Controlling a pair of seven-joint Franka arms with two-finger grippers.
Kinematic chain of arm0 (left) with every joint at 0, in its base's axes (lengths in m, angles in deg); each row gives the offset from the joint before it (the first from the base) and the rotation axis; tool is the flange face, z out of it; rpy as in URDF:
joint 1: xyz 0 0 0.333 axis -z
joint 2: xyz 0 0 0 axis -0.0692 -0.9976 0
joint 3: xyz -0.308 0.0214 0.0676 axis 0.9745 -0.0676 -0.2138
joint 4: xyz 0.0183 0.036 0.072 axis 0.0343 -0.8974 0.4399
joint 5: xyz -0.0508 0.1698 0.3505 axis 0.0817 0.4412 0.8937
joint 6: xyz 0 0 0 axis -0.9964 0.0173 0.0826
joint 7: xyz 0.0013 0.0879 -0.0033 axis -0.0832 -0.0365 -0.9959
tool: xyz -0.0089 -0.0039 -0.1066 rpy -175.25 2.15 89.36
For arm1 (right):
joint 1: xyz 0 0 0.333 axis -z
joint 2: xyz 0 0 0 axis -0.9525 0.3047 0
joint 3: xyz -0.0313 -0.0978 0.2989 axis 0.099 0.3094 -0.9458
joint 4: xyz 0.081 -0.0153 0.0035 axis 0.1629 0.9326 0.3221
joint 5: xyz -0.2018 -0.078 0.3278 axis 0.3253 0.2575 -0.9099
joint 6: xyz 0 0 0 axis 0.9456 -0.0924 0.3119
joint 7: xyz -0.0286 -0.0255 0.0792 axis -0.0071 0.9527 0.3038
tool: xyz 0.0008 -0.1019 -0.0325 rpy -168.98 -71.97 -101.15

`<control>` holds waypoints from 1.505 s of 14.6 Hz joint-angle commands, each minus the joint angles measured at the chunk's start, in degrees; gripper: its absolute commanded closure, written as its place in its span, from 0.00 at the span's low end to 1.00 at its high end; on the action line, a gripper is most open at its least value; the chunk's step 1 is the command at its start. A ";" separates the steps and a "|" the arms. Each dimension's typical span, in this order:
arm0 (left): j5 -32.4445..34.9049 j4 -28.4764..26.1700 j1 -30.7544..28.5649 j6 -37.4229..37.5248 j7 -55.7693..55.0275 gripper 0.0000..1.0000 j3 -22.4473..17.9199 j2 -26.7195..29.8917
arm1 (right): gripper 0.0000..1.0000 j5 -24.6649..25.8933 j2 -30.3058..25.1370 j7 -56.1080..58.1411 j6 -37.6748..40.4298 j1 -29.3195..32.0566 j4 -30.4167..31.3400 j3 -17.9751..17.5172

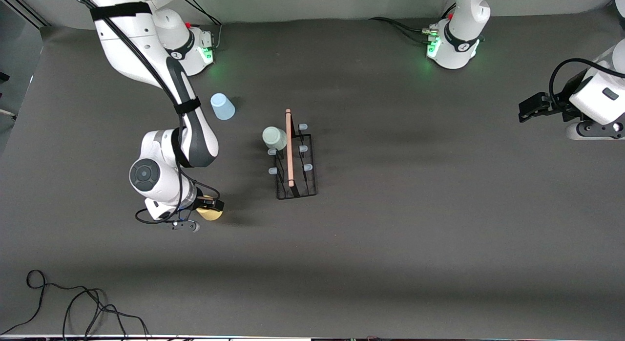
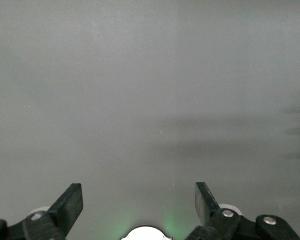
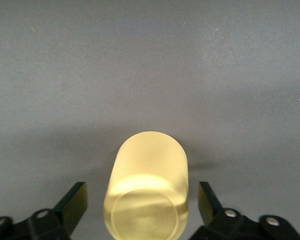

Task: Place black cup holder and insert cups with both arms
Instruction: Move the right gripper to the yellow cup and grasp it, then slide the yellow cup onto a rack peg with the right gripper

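The yellow cup (image 3: 146,187) stands between my right gripper (image 3: 142,202) fingers, base up. The fingers are spread, one on each side, neither touching it yet. My right arm reaches out low over the table (image 1: 390,258).

Farther off, the black cup holder (image 1: 295,158) stands mid-table, its wooden handle running away from the front camera. The mint cup (image 1: 274,138) sits on a prong. The blue cup (image 1: 222,106) stands nearer my right base.

My left gripper (image 1: 530,109) waits spread at its end of the table.
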 commanded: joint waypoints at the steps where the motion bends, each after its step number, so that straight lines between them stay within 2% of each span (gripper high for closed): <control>1: 1.00 -0.48 0.17 -0.60 0.07 0.00 -0.02 0.34 | 0.98 -1.92 0.43 2.23 0.44 -0.15 -0.98 0.32; 4: 1.00 -0.48 0.17 -0.60 0.07 0.00 -0.02 0.34 | 1.00 -1.92 -2.91 2.23 5.26 -0.24 -1.33 0.49; 7: 0.91 -0.48 0.17 -0.69 0.07 0.00 -0.02 0.34 | 1.00 -1.83 -8.79 0.57 11.76 -0.85 -1.51 0.67; 10: 0.91 -0.47 0.17 -0.96 0.07 0.00 -0.02 0.34 | 1.00 -1.83 -12.93 -6.44 17.56 -2.86 -3.52 0.58; 15: 0.91 -0.21 0.35 -1.13 -0.02 0.00 0.16 0.60 | 1.00 -1.74 -12.68 -22.97 19.95 -10.77 -8.71 0.49; 19: 0.82 0.31 0.70 -0.78 -0.02 0.00 0.33 1.21 | 1.00 -1.04 -12.15 -30.01 19.17 -15.43 -8.98 0.49; 22: 0.73 0.49 0.79 -0.69 -0.11 0.00 0.42 1.48 | 1.00 -0.95 -10.75 -32.13 16.71 -16.76 -8.98 0.49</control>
